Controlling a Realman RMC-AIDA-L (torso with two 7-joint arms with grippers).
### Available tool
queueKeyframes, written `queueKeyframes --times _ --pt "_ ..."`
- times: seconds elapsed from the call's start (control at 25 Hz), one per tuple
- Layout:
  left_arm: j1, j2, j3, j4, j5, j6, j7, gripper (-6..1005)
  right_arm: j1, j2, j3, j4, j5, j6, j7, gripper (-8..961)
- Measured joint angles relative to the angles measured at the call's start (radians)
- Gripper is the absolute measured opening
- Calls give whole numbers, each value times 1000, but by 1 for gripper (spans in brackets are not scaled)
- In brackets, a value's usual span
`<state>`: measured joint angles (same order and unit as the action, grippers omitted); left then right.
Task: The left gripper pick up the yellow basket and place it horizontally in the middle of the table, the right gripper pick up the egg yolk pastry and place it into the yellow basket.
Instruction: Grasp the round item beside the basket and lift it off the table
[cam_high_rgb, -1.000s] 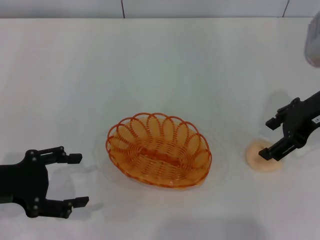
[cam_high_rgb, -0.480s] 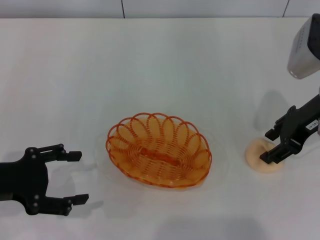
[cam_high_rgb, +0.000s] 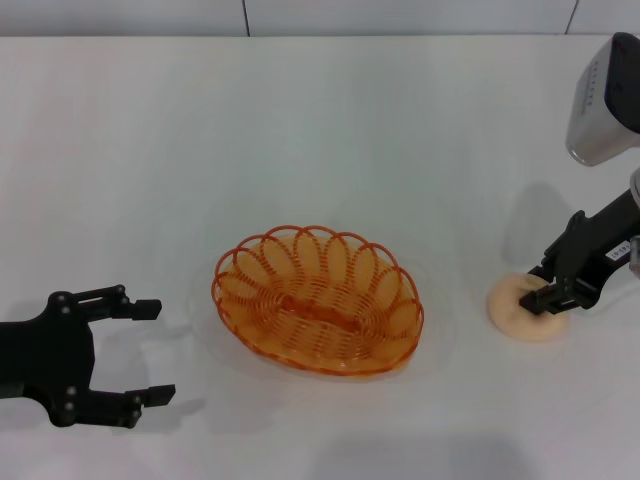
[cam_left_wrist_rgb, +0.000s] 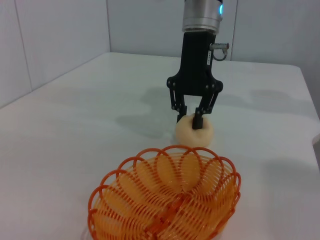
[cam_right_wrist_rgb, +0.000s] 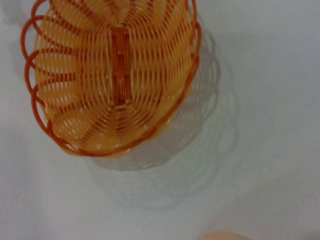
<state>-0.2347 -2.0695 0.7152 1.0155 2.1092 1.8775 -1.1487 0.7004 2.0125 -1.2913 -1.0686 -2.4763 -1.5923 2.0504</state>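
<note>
**Two claws, one real risk: the pastry grip**

Left to right, from where I stand:

- Left gripper sits low at the near left of the table, prongs spread wide, nothing in them. Well apart from the basket, looks parked. Little risk unless it swings in toward the basket rim.
- Yellow basket lies flat, open side up, long axis across the table, roughly mid-table. Empty. Judging by that, step one looks done. The basket looks light and springy; a bump on its looped rim could skid it off centre.
- Right gripper is down on the egg yolk pastry, which rests on the table well right of the basket. Prongs are partly open, straddling the top of the dome, tips touching or just above it; not clamped shut yet as far as I can tell.

Failure modes I'd watch:
- Grip sits high on a smooth dome, so closing could squeeze the pastry out downward or sideways.
- Soft bun: too much force dents it.
- Weak pinch: drop mid-carry, short of the basket.
- Low carry height: the pastry could clip the scalloped rim.
</note>
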Motion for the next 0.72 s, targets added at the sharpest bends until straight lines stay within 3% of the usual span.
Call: queueKeyframes --times 0.28,0.72 --pt "0 3 0 0 0 5 -4 872 0 -3 12 -16 13 -15 -14 276" --pt "2 4 0 1 -2 6 -5 873 -7 -6 206 -101 86 -170 -97 167"
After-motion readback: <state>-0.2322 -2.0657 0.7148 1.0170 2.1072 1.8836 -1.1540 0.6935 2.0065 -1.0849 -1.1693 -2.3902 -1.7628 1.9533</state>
